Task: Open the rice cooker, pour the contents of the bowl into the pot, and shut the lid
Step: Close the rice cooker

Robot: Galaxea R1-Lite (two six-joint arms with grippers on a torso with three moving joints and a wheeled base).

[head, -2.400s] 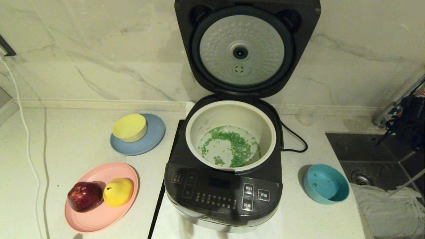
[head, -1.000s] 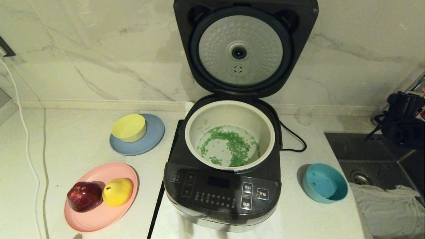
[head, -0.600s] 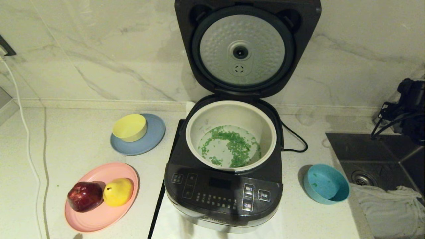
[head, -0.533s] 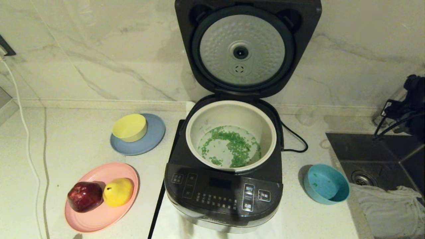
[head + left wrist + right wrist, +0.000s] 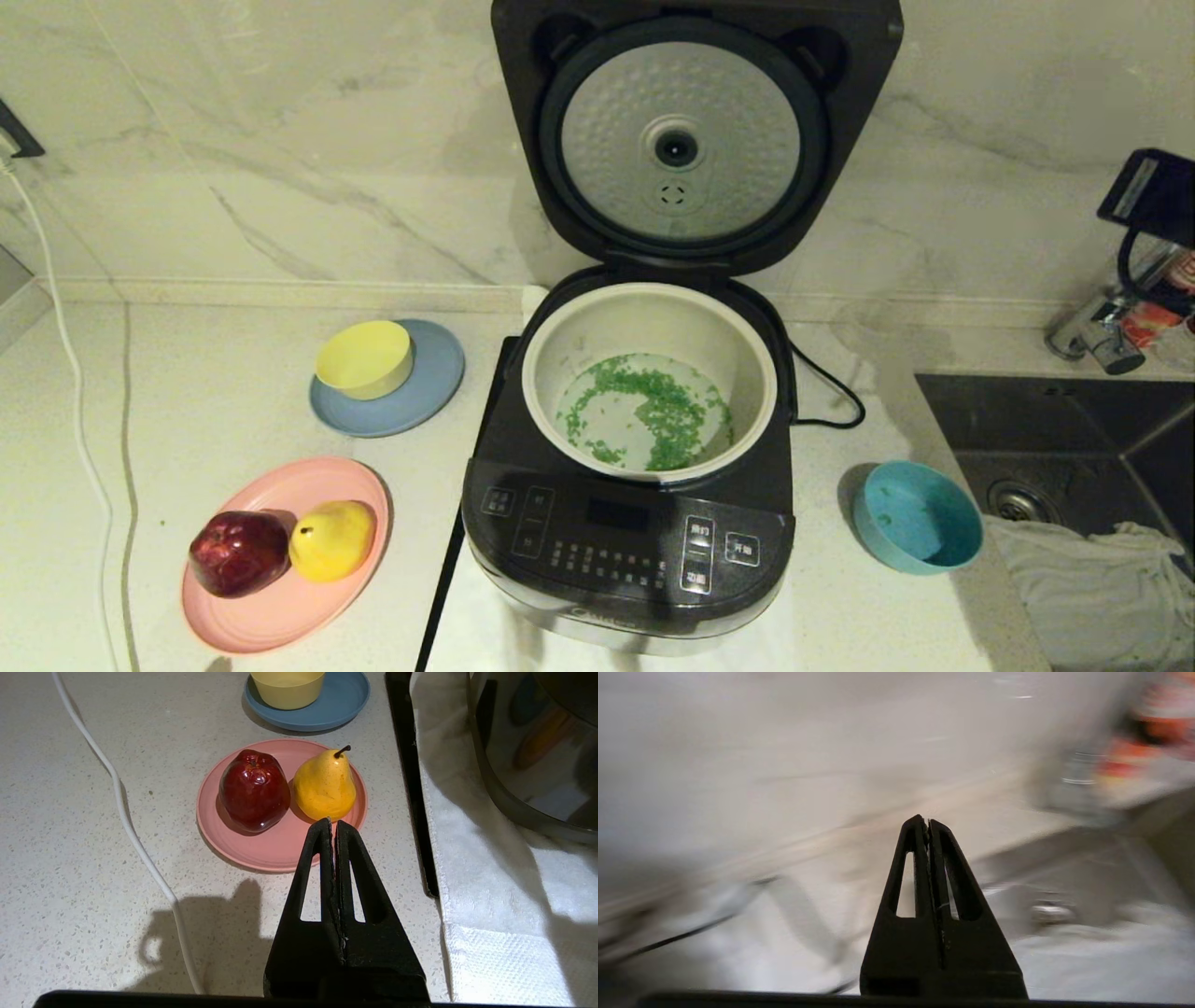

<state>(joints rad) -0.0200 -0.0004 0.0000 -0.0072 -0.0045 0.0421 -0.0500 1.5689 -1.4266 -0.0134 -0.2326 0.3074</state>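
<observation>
White Chinese characters, rice cooker (image 5: 627, 523) panel

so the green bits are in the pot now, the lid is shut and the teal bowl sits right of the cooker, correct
Not quite: the lid is open, standing upright behind the pot with its silver inner plate facing forward, as the head view shows. The rest holds: the green bits lie in the pot, and the teal bowl sits right of the cooker.

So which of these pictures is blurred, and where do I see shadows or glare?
Right wrist view: background smeared, only the shut right gripper sharp. Left wrist view: sharp, the shut left gripper casting a shadow on the counter. Head view: sharp, glare on the rice cooker panel.
</observation>
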